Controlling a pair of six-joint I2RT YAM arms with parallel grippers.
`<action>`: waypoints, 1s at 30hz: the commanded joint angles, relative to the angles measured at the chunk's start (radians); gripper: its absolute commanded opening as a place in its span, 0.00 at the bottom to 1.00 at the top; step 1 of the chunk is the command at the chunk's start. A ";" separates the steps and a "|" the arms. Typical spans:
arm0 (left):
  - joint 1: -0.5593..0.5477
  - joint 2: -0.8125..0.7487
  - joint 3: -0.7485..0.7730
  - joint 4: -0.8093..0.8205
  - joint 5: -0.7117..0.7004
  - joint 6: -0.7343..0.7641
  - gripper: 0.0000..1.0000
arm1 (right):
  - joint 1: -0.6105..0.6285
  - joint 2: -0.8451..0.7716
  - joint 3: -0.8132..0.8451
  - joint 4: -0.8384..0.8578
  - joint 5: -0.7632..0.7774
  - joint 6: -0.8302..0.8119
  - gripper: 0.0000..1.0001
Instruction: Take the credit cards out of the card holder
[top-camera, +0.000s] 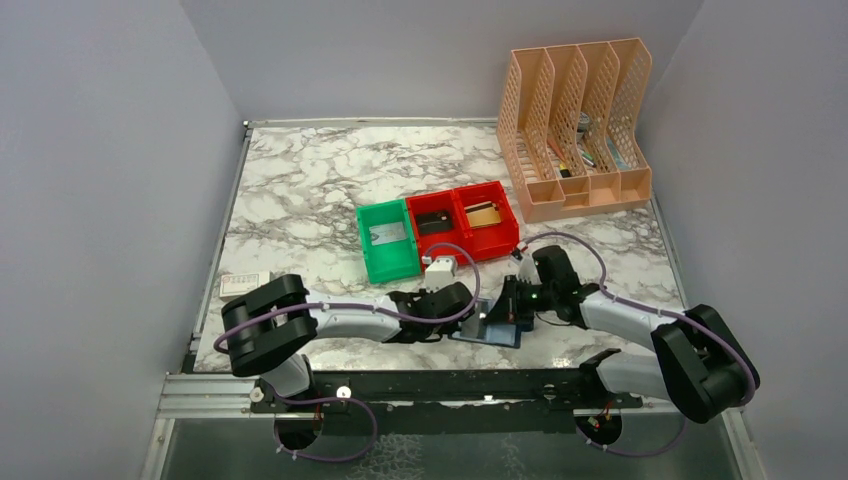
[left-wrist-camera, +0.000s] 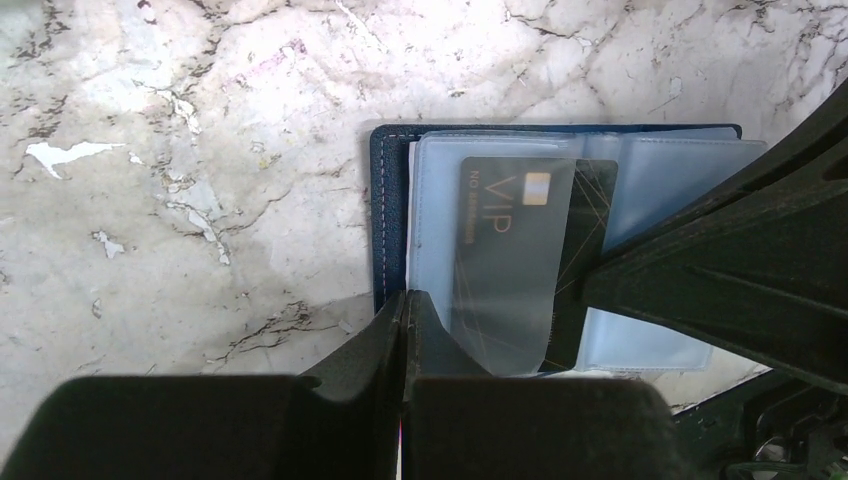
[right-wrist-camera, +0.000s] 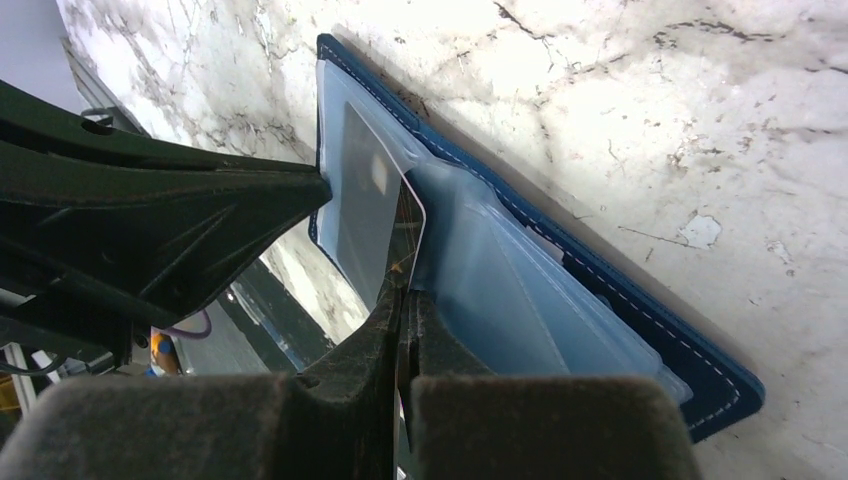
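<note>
The navy card holder (top-camera: 497, 335) lies open on the marble near the front edge, between both arms. In the left wrist view its cover (left-wrist-camera: 385, 200) frames clear sleeves, and a black VIP credit card (left-wrist-camera: 510, 230) sticks partway out of one. My left gripper (left-wrist-camera: 405, 300) is shut, pinching the sleeve edge by the cover's left side. My right gripper (right-wrist-camera: 405, 290) is shut on the edge of the credit card (right-wrist-camera: 403, 235), with the sleeve lifted off the cover (right-wrist-camera: 640, 310). From above, the left gripper (top-camera: 480, 318) and right gripper (top-camera: 505, 310) almost meet over the holder.
A green bin (top-camera: 388, 240) and two red bins (top-camera: 435, 222) (top-camera: 487, 215), each with a card inside, stand just behind the arms. A peach file organizer (top-camera: 575, 130) is at the back right. A small card (top-camera: 245, 283) lies near the table's left edge.
</note>
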 joint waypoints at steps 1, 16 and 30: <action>0.008 -0.011 -0.042 -0.088 -0.036 -0.013 0.00 | -0.017 -0.018 0.038 -0.073 -0.046 -0.056 0.01; 0.008 -0.136 -0.100 -0.168 -0.132 -0.092 0.06 | -0.046 -0.032 0.081 -0.113 -0.053 -0.095 0.01; 0.008 -0.129 0.005 0.096 0.007 0.150 0.49 | -0.047 0.053 0.076 0.022 -0.085 -0.075 0.01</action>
